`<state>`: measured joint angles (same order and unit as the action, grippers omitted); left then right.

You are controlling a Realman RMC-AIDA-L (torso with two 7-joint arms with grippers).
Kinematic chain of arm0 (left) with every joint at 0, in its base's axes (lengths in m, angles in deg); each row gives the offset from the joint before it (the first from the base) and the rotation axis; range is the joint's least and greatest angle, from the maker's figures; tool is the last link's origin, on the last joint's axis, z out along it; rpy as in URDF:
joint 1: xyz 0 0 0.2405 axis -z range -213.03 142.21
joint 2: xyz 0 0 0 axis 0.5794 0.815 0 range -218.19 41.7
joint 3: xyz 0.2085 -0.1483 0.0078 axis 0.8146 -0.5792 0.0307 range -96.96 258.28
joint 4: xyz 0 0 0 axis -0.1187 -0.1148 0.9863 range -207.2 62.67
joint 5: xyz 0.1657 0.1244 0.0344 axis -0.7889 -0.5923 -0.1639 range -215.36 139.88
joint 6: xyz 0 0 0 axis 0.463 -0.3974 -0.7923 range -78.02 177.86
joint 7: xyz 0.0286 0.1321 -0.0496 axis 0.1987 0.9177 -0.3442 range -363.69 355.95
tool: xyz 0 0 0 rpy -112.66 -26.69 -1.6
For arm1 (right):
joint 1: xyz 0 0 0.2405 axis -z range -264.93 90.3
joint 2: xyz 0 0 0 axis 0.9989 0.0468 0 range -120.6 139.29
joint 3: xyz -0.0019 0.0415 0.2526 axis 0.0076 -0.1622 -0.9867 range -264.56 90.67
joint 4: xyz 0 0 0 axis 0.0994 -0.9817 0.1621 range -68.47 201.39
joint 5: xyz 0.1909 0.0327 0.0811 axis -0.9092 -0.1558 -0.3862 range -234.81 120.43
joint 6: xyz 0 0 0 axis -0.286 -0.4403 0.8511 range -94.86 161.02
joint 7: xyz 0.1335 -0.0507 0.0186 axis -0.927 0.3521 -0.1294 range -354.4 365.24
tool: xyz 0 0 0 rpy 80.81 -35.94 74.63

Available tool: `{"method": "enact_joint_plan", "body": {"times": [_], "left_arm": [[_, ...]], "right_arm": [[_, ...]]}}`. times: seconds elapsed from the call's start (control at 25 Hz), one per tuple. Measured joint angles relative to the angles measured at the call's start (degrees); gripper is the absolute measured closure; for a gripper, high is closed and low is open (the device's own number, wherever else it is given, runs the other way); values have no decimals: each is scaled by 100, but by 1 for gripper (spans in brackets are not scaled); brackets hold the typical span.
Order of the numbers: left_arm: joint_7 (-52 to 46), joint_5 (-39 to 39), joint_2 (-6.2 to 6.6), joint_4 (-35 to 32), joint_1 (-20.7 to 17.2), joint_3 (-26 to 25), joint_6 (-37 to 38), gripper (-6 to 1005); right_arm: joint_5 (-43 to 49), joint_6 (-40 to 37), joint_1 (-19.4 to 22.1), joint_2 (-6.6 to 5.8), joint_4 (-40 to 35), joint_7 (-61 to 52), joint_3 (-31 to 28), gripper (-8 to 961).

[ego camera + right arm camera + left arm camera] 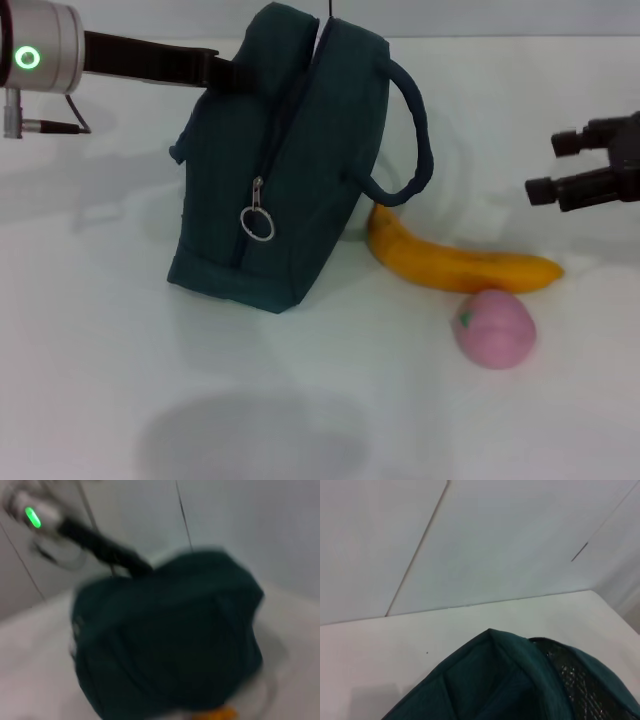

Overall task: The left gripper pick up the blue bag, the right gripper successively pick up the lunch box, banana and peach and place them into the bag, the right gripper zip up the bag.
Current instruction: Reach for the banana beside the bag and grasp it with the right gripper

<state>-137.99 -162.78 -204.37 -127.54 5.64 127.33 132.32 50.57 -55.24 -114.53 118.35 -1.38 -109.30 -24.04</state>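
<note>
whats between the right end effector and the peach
In the head view, the banana's tip lies between the right end effector and the peach; otherwise that stretch is bare white table.

Obstacles: upright dark teal fabric bag, centre; curved yellow banana touching its right base; round pink peach just beside. Open white tabletop: left, front.

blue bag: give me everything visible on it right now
The dark teal-blue fabric bag stands tilted on the white table, its top leaning toward the robot's right. A zipper runs up the facing side, with a metal ring pull partway up. A padded loop handle arcs off its right side. Black mesh lining shows inside. The left gripper meets its upper left edge. The long yellow banana lies at its base, contact unclear.
</note>
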Motion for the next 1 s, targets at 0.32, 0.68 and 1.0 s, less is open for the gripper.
{"method": "enact_joint_plan", "body": {"times": [0.32, 0.68, 1.0], "left_arm": [[0, 101, 1, -1, 6, 0, -6, 945], [0, 149, -13, -1, 26, 13, -6, 945], [14, 184, -22, -1, 4, 11, -5, 944]], "right_arm": [[2077, -467, -1177, 383, 124, -1075, 23, 66], [2458, -565, -2123, 619, 871, -1558, 350, 67], [2686, -145, -2350, 640, 1243, -1895, 1011, 68]]}}
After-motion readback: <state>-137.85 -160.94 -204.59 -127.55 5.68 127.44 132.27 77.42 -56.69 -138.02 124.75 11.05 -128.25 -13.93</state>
